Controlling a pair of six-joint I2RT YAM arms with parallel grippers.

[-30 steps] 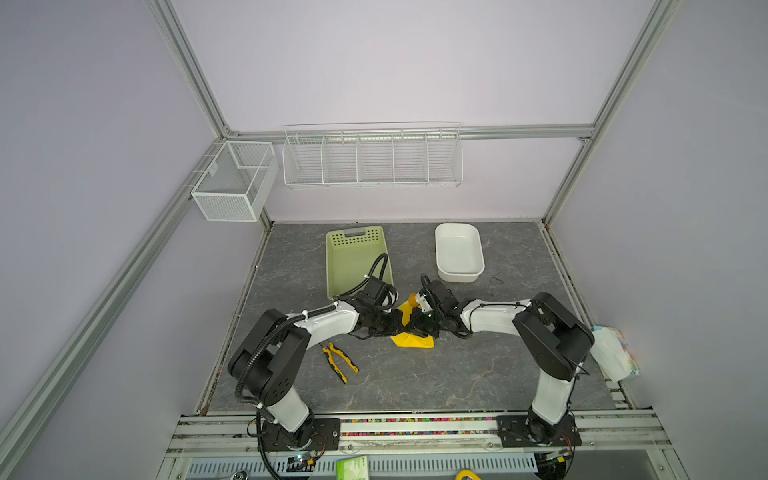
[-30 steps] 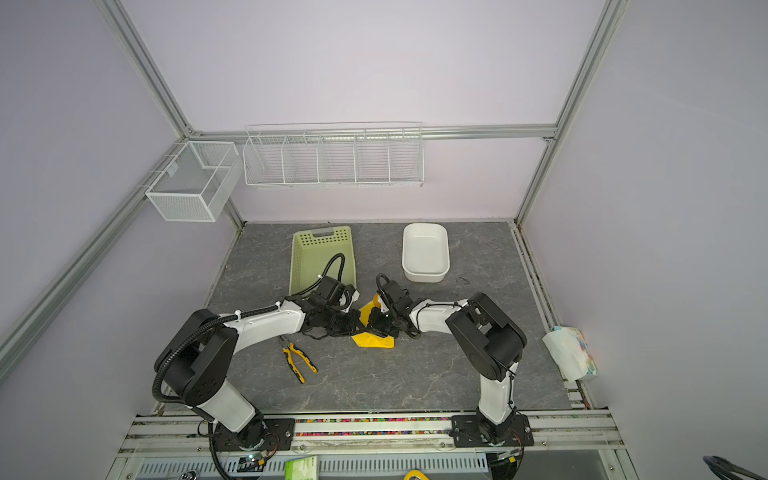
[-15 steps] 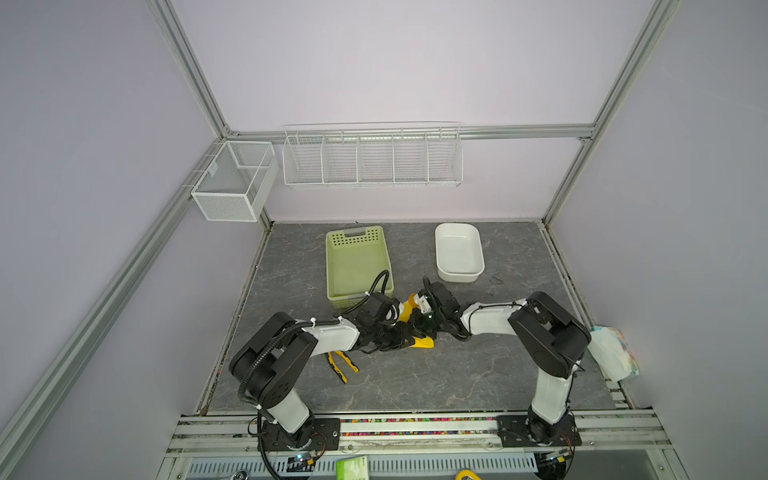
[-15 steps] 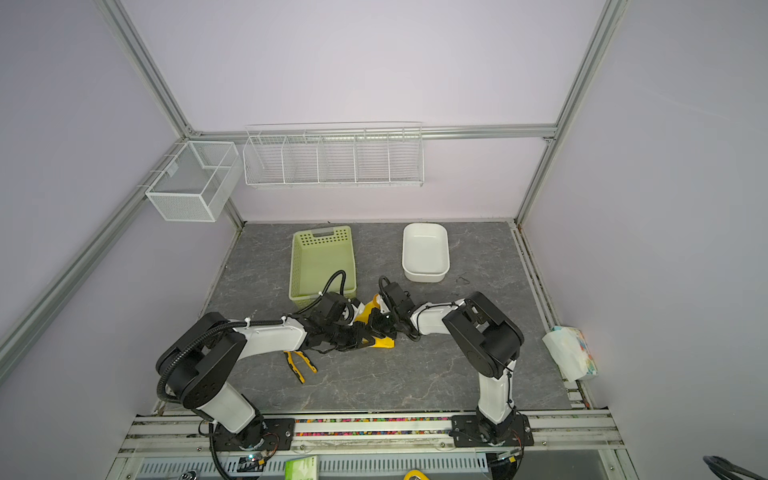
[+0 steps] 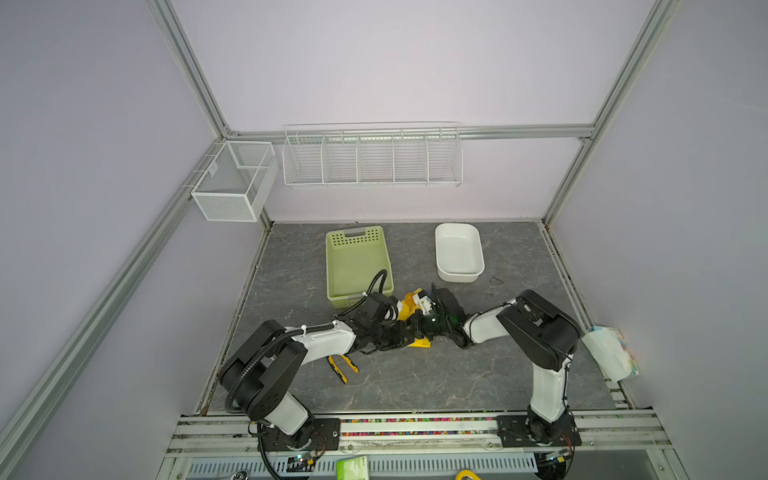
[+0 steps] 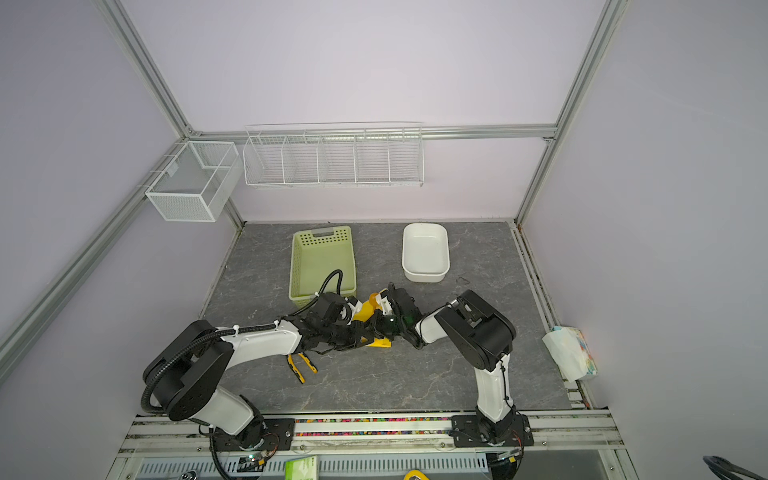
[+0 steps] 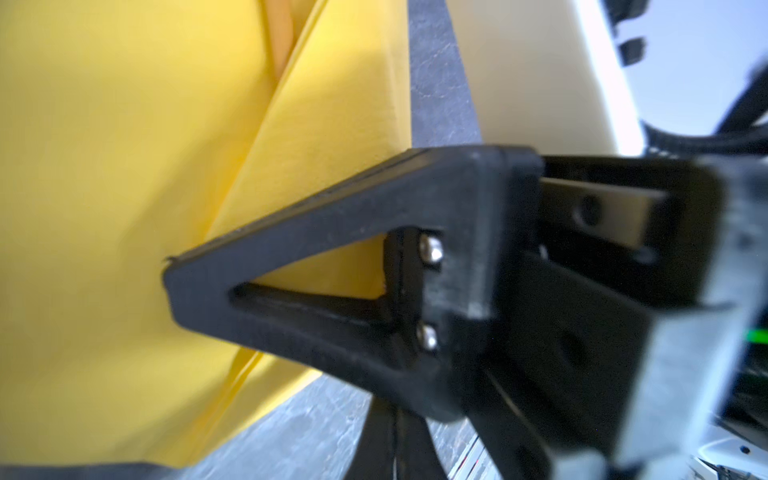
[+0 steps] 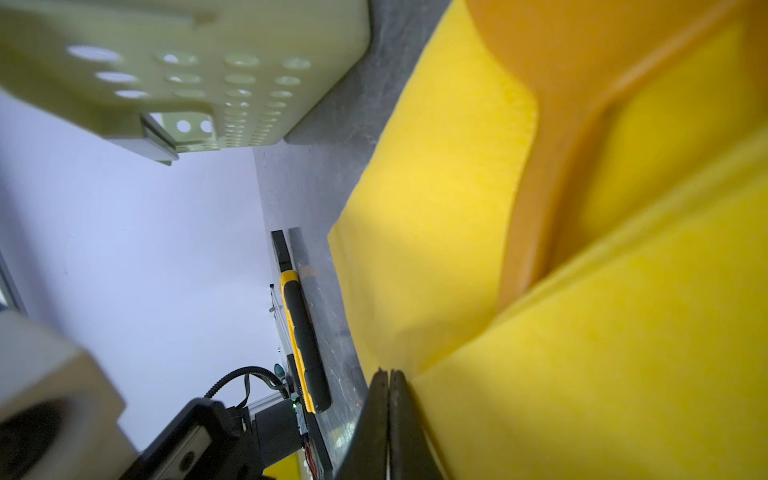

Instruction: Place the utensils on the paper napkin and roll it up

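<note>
Loosely folded yellow paper napkin [image 8: 436, 208], glossy orange spoon [image 8: 548, 174], perforated basket [image 8: 187, 25]

Both top views are bright and evenly lit by soft, diffuse light. Shadows on the table [image 5: 415, 386] are faint and blurry, and the wide lens bows the frame posts [image 5: 189, 70] toward the edges. The left wrist view is smeared: the left tool [image 7: 178, 270] and the paper napkin [image 7: 104, 166] lack crisp edges, and one corner washes out to white. In the right wrist view the basket [image 8: 208, 62] is soft and the pliers [image 8: 305, 332] are sharper.
</note>
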